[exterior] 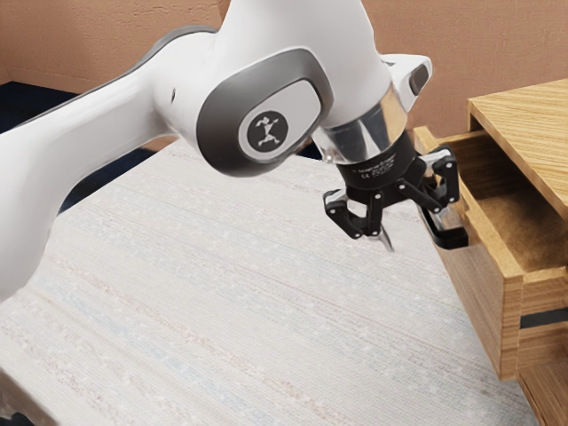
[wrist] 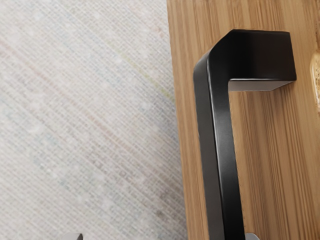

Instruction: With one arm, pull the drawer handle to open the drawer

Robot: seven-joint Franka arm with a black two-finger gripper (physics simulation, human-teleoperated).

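A wooden cabinet stands at the exterior view's right, on a pale woven tabletop. Its top drawer is slid out toward the arm, and its inside shows from above. A black bar handle is fixed to the drawer front. My gripper hangs right at that handle with its fingers spread wide, so it is open. In the wrist view the handle runs along the wooden drawer front directly under my hand, close to one finger, and nothing presses it from the other side.
Along the side of the pulled-out drawer runs a dark strip. The tabletop stretches wide toward the exterior view's left and front. A reddish-brown wall stands behind.
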